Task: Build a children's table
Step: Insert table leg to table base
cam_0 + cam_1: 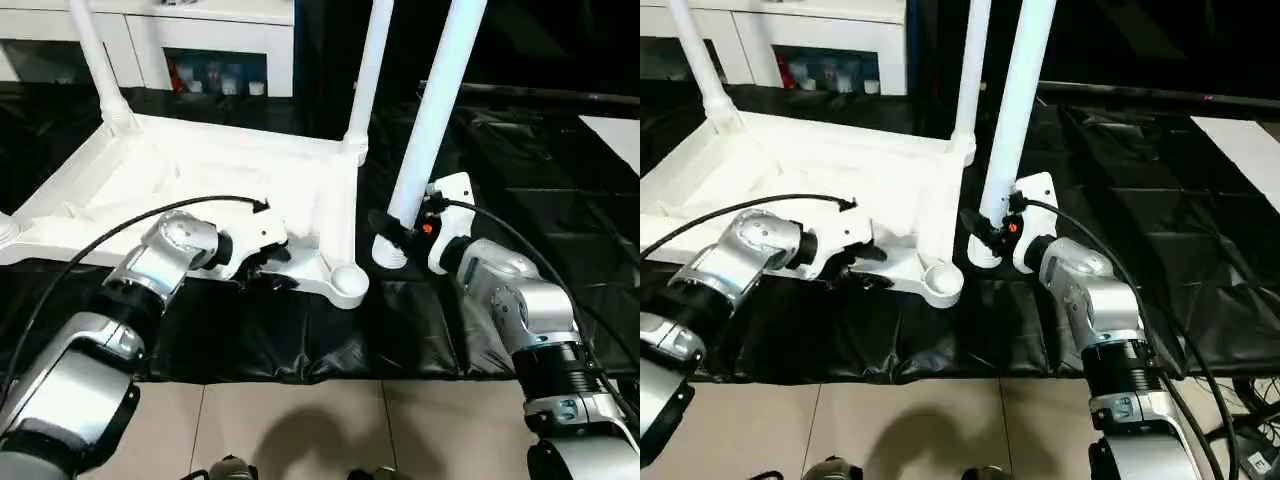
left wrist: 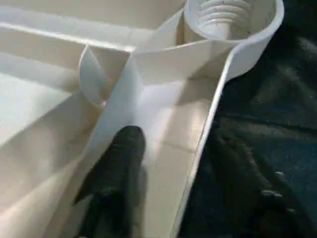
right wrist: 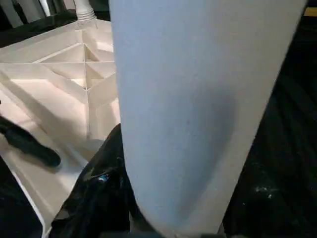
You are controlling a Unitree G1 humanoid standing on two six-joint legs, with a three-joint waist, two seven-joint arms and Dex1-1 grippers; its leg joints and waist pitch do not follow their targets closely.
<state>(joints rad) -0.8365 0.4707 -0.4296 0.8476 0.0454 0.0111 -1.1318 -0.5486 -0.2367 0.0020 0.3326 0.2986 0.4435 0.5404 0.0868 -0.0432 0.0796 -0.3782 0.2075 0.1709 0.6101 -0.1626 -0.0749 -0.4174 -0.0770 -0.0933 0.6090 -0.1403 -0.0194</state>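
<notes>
Children's table top [image 1: 200, 170] lies upside down on the black-draped tabletop [image 1: 300, 330], ribs up. Two legs [image 1: 368, 70] stand in its far sockets. Right claw [image 1: 392, 228] is clamped on a third leg [image 1: 432, 110], upright, base just beside the empty near socket [image 1: 347, 280]. Left claw [image 1: 262, 262] straddles the top's near rim, one finger [image 2: 119, 168] inside; grip state I cannot tell. Judged roughly half done.
</notes>
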